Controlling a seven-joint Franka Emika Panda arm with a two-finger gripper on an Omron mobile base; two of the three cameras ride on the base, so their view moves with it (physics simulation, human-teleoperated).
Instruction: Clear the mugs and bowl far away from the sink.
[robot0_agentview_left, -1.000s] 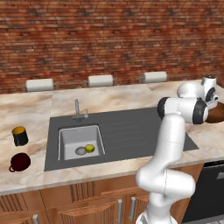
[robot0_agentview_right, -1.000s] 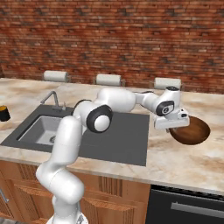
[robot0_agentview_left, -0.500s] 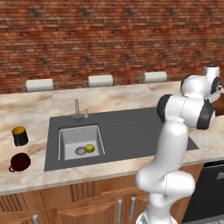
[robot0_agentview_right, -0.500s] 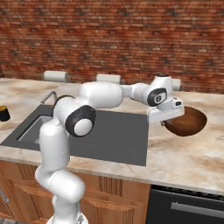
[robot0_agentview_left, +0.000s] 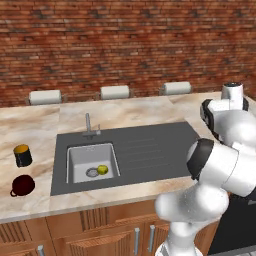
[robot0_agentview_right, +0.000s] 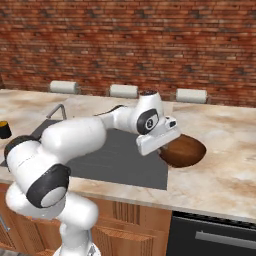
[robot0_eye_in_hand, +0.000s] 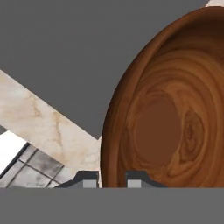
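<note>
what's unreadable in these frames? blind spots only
- Bowl, right base view: its near-left rim is behind the white hand, so the grip cannot be checked there.
- End effector, hand view: just the fingertips show, straddling the bowl rim; contact is cut off by the bottom edge.
- Black mug, right base view: cut off by the left edge.
- Yellow-green thing in the sink, left base view: too small to identify.

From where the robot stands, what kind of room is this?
It looks like a kitchen, a computer-rendered one: a marble-look counter with a sink and tap set into it, wooden cabinet doors below, and a mug and a wooden bowl on top.
</note>
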